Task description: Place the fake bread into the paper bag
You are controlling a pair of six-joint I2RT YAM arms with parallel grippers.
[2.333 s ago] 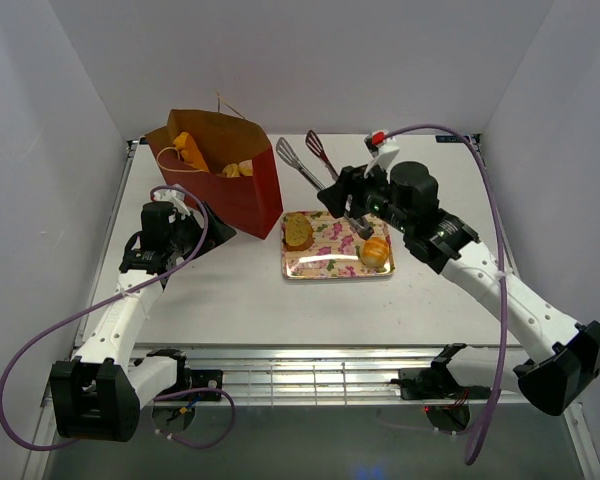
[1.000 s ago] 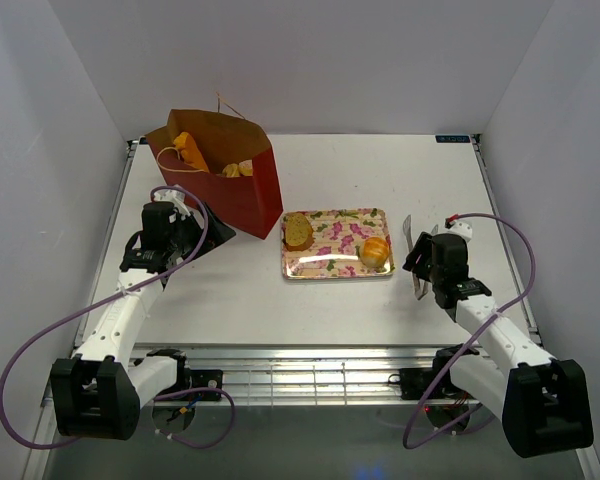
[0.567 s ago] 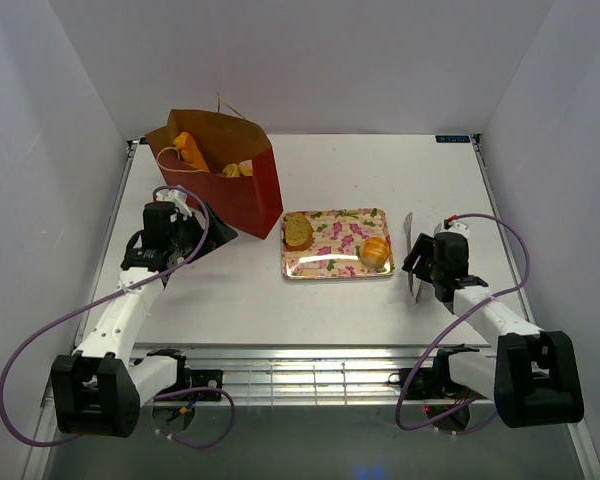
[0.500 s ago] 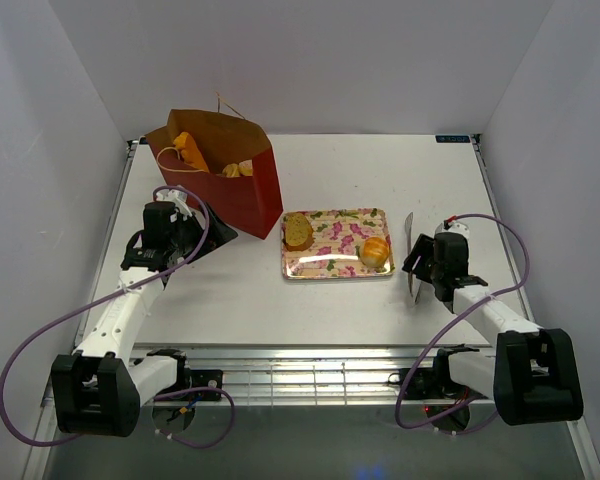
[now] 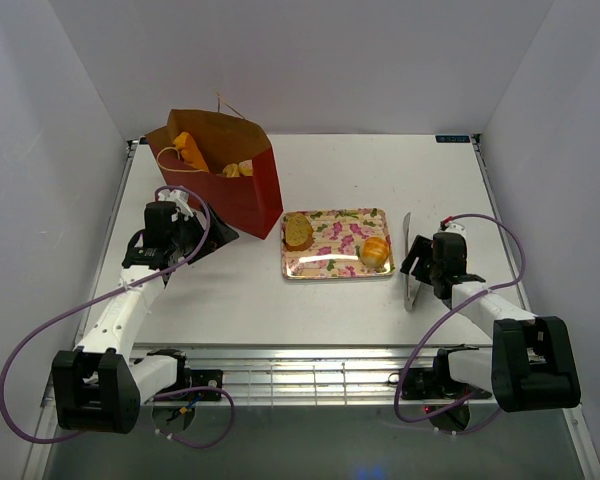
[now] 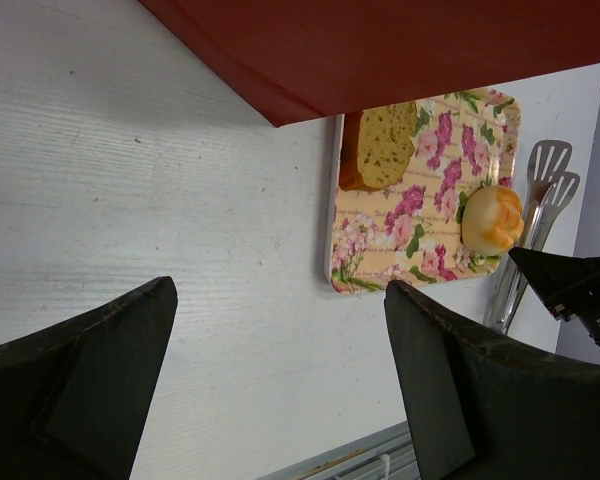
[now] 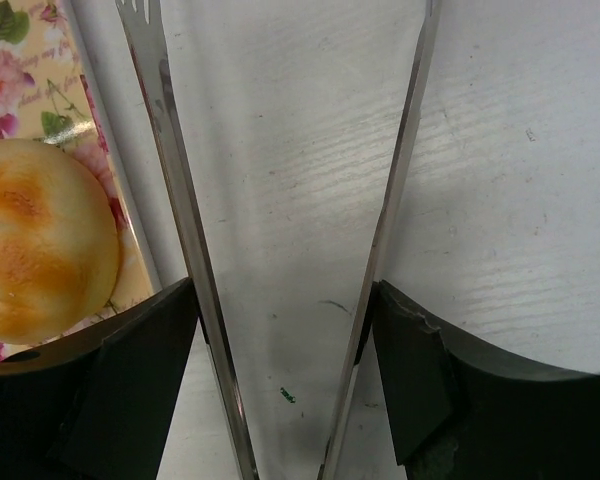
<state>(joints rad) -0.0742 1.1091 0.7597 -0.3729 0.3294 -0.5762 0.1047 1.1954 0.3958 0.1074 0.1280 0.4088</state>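
The dark red paper bag (image 5: 220,170) stands open at the back left, with several golden pastries (image 5: 190,150) inside; its red wall (image 6: 400,50) fills the top of the left wrist view. Two pieces of fake bread lie on the pink floral tray (image 5: 335,262): a toast slice (image 5: 298,231) (image 6: 385,145) and a round roll (image 5: 376,251) (image 6: 492,220) (image 7: 40,240). My left gripper (image 5: 205,232) (image 6: 280,290) hangs open and empty beside the bag's near side. My right gripper (image 5: 420,262) (image 7: 283,290) sits low to the right of the tray. Both spread arms of the metal tongs (image 5: 408,262) (image 7: 170,150) press against its fingers.
The tray (image 6: 380,250) lies between the two grippers, its right edge (image 7: 10,60) close to the tongs (image 6: 535,200). White walls enclose the table on three sides. A metal rail (image 5: 310,375) runs along the near edge.
The right arm has drawn back from over the tray to its right side, bringing the tongs low. Over the last second its jaws have widened and the tong arms spread. Left arm still.
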